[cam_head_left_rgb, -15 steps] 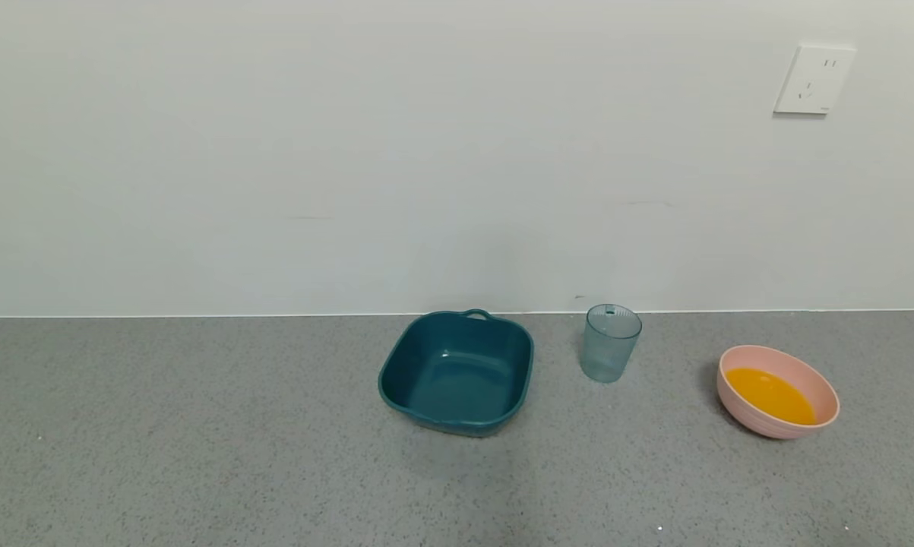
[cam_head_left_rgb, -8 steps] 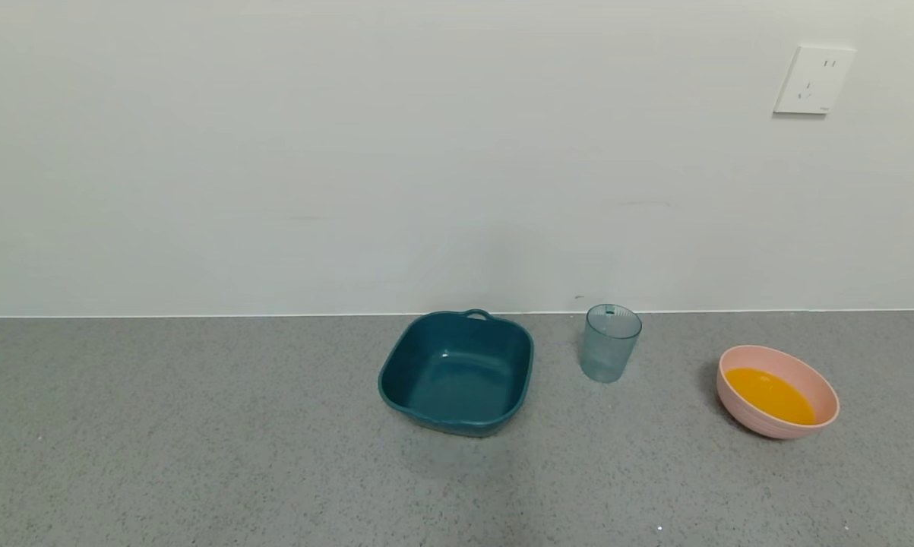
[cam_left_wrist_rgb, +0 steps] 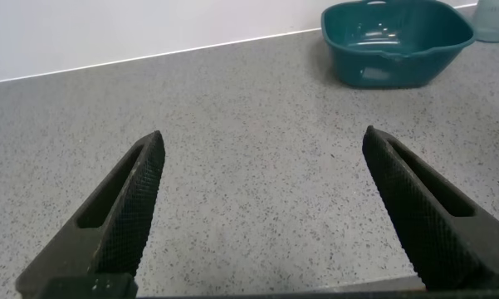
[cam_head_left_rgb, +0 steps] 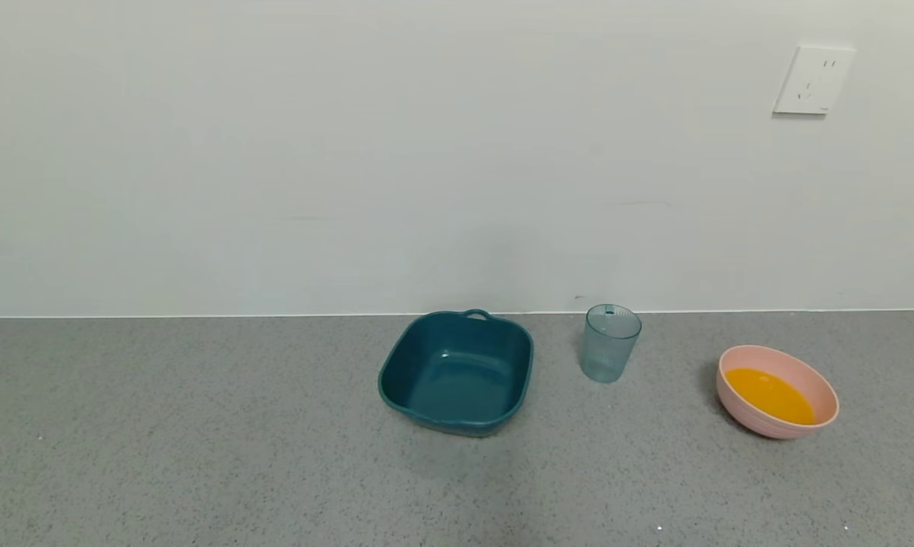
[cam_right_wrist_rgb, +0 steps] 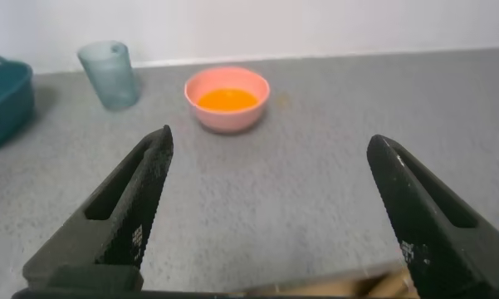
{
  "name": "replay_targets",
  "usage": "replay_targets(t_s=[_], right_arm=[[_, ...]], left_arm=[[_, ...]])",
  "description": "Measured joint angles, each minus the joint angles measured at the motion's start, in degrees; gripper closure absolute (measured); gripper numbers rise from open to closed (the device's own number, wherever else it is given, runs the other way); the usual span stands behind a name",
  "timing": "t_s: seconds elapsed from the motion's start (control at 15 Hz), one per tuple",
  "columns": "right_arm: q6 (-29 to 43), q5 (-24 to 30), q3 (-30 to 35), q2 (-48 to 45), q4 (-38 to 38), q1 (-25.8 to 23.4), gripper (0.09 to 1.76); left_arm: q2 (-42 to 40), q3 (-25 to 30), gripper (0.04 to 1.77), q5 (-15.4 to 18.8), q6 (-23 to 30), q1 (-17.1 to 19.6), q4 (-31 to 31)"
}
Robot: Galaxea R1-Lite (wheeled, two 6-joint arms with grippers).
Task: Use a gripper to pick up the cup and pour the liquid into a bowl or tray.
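The translucent blue-green cup (cam_head_left_rgb: 611, 343) stands upright and looks empty on the grey counter near the wall; it also shows in the right wrist view (cam_right_wrist_rgb: 110, 75). The pale pink bowl (cam_head_left_rgb: 751, 419) sits to its right and holds the orange liquid (cam_head_left_rgb: 770, 394); the right wrist view shows the bowl (cam_right_wrist_rgb: 227, 114) and the liquid (cam_right_wrist_rgb: 227, 99) too. Neither gripper shows in the head view. My left gripper (cam_left_wrist_rgb: 261, 145) is open and empty above bare counter. My right gripper (cam_right_wrist_rgb: 270, 145) is open and empty, well short of the bowl.
A square dark teal tray (cam_head_left_rgb: 457, 372) with a small handle stands empty left of the cup; it also shows in the left wrist view (cam_left_wrist_rgb: 396, 41). A white wall with a socket (cam_head_left_rgb: 814, 79) backs the counter (cam_head_left_rgb: 198, 441).
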State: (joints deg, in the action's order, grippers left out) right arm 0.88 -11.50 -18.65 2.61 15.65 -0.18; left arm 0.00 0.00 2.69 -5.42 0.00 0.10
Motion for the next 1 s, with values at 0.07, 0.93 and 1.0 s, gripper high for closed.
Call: replay_targets(t_s=[0.07,0.93,1.0], right_arm=[[-0.8,0.5,3.0,-1.0,-5.0,-0.1,0.15],[-3.2,12.3,18.5,-2.7,-15.2,-0.1,0.15],[-3.2,12.2,18.5,-2.7,-15.2,-0.1,0.15]], left_arm=[[0.0,0.0,0.09,0.0,0.0,0.0,0.0],[0.0,0.0,0.09,0.0,0.0,0.0,0.0],[0.0,0.0,0.09,0.0,0.0,0.0,0.0]])
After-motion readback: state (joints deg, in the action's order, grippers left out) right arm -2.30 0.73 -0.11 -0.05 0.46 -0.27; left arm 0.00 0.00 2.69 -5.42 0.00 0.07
